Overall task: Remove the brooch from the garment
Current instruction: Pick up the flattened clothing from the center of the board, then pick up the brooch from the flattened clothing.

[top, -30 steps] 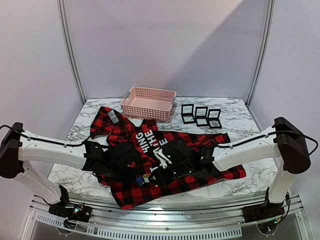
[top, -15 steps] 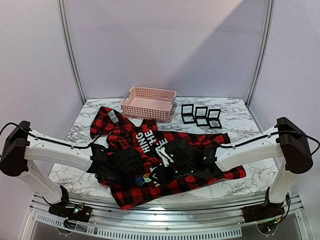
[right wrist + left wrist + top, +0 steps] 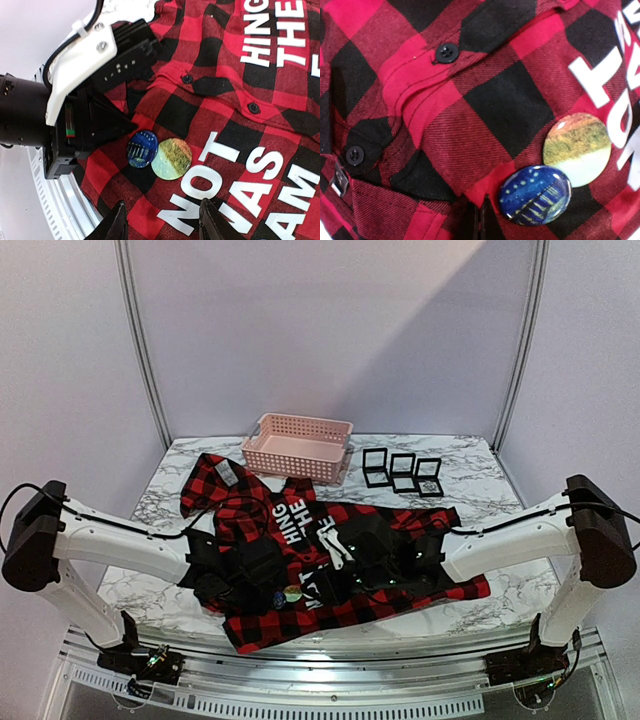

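Closed beside the round blue brooch (image 3: pixel 536 195), the left gripper (image 3: pixel 479 225) may tug only the red-and-black plaid shirt (image 3: pixel 485 100); the right gripper (image 3: pixel 162 220) stands open.

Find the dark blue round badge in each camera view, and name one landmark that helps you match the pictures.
Top external: the dark blue badge sits near the lower hem of the plaid shirt, below and left of the picture's centre.
Left wrist: lower right of centre.
Right wrist: left of centre.
Shared landmark: the yellow-green badge right against it in every view.
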